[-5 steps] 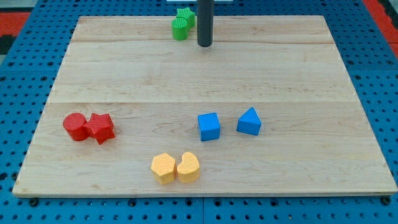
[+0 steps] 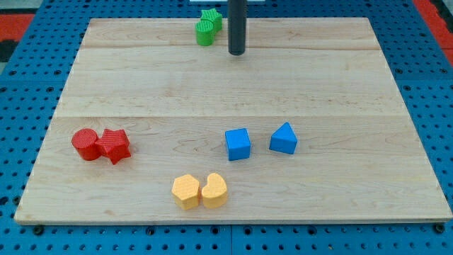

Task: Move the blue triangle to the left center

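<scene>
My tip (image 2: 236,52) is sitting bare at the board's (image 2: 354,78) 12 o'clock, touching nothing, beside the green blocks (image 2: 207,27). Blue triangle (image 2: 284,138) is lying approx 4 o'clock, w/ blue cube (image 2: 238,144) at its 9. I'm judging: come round to its 3 o'clock side, skirting the cube while pushing toward 9.

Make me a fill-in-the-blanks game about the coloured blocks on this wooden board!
1. The blue triangle sits to the view's right of the blue ____.
2. My tip is near the view's top, just right of the ____ blocks.
3. The red cylinder touches the red ____.
4. The two blocks nearest the view's bottom are ____.

Missing words: cube, green, star, yellow.
</scene>
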`<action>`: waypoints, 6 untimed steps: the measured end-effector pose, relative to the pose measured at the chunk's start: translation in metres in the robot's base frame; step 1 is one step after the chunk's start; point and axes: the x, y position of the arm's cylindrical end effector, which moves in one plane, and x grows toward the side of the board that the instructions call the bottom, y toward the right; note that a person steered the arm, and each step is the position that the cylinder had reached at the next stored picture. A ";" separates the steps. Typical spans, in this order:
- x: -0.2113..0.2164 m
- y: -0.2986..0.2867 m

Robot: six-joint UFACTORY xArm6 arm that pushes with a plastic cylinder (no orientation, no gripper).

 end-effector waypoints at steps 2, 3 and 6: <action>0.103 0.117; 0.193 0.120; 0.167 -0.015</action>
